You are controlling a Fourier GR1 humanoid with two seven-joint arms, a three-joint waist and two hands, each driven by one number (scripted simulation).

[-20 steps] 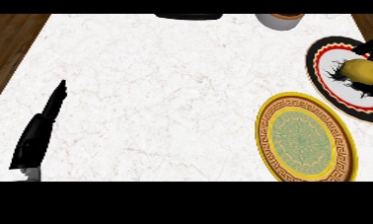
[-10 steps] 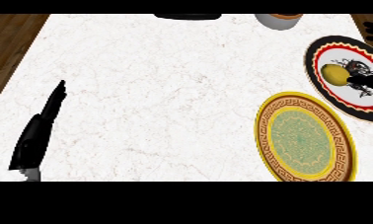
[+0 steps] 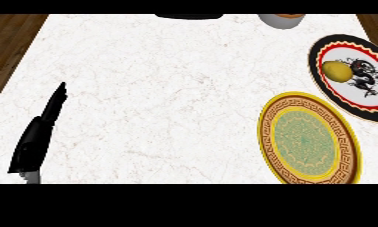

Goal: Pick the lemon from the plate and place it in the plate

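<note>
Head view: your left hand [image 3: 35, 141] sat at the lower left over the white marble desk [image 3: 162, 86], fingers [image 3: 56, 102] straight and together, holding nothing, pointing up the view. Your right hand was out of view. The lemon [image 3: 338, 70] lay on the black-rimmed plate [image 3: 325, 87] with the red border and dark dragon-like print, at the right edge, left of that print. The yellow plate [image 3: 310, 139] with the green centre and key-pattern ring sat just below it, rims close; could not tell if touching. A grey bowl [image 3: 281, 20] and a dark object [image 3: 189, 16] sat at the top edge. Wooden floor [image 3: 16, 41] showed at the left.
</note>
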